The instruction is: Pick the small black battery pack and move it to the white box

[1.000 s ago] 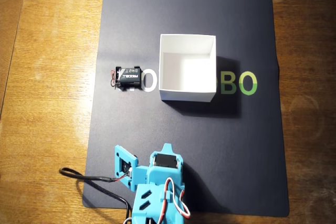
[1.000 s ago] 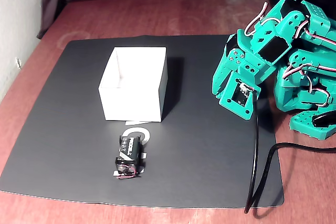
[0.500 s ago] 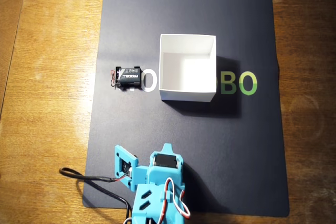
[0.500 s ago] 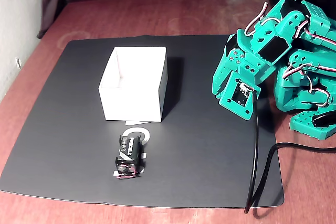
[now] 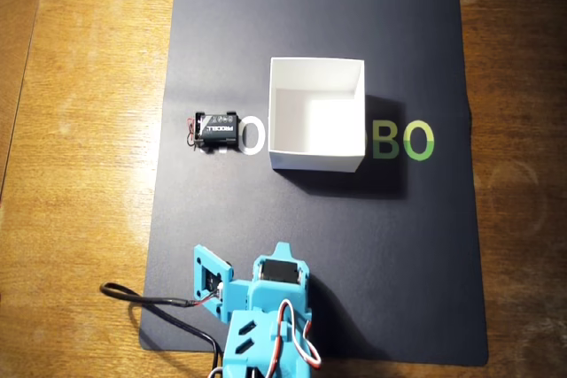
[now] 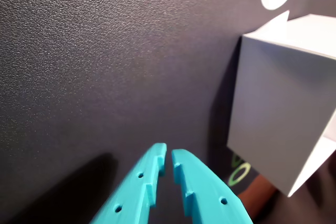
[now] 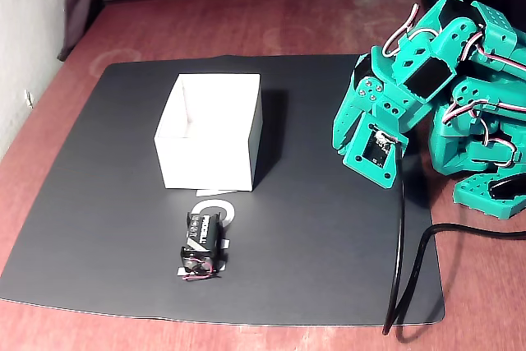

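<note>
The small black battery pack [image 5: 215, 132] lies on the black mat, just left of the white box [image 5: 317, 162] in the overhead view. In the fixed view the pack [image 7: 202, 247] lies in front of the box [image 7: 205, 166]. The box is open-topped and looks empty. My teal arm [image 5: 266, 307] is folded at the mat's near edge, well away from both. My gripper [image 6: 168, 160] is shut and empty, pointing down close over bare mat, with the box wall [image 6: 278, 119] to its right in the wrist view. The pack is out of the wrist view.
The black mat [image 5: 399, 263] with printed letters lies on a wooden table [image 5: 80, 130]. A black cable [image 7: 403, 260] runs from the arm over the mat's edge. Other teal robot parts [image 7: 477, 145] stand at the right of the fixed view.
</note>
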Action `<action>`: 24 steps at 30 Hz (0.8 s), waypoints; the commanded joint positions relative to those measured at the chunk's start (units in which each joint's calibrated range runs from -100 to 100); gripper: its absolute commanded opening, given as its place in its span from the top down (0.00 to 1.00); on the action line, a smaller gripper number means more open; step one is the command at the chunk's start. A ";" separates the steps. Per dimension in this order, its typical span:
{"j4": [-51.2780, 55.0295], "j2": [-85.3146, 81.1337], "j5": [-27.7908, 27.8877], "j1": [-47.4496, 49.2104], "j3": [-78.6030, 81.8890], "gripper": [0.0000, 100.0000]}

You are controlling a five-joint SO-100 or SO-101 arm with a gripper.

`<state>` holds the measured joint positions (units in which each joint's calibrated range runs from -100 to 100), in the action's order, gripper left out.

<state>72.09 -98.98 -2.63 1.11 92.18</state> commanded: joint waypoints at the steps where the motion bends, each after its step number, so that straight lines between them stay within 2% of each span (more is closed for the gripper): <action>1: 0.30 -0.14 0.05 0.59 -0.25 0.99; 12: -0.22 -0.23 0.32 0.47 -0.25 0.99; 18: -0.22 -0.23 7.65 0.24 -0.25 0.99; 24: 0.30 -0.05 7.65 0.59 -0.35 0.99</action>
<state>72.18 -98.98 5.04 1.24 92.18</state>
